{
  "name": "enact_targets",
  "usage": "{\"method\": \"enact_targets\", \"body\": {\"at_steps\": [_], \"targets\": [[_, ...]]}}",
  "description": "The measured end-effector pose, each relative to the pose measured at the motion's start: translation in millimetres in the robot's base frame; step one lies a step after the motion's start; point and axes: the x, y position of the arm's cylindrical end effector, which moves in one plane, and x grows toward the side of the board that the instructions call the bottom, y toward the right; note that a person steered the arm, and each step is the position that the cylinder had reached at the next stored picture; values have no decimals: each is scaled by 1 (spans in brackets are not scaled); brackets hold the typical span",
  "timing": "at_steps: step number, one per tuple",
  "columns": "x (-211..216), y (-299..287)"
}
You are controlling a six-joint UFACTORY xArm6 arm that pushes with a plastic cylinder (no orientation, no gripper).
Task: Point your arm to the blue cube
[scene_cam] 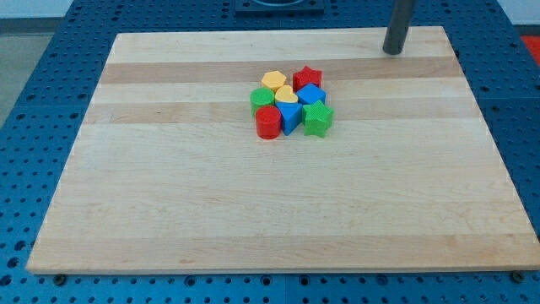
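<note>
The blue cube (311,94) sits in a tight cluster of blocks a little above the middle of the wooden board (169,211). Around it are a red star (308,78), a yellow hexagon (272,81), a yellow heart (287,95), a green block (261,99), a red cylinder (268,122), a blue block (290,116) and a green star (317,119). My tip (392,51) rests near the board's top edge, well up and to the right of the cluster, touching no block.
The board lies on a blue perforated table (34,101). A dark mount (278,7) shows at the view's top centre.
</note>
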Motion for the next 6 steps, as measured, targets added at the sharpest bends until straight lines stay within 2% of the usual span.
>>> {"method": "enact_targets", "body": {"at_steps": [2, 4, 6], "targets": [[49, 5], [85, -15], [85, -57]]}}
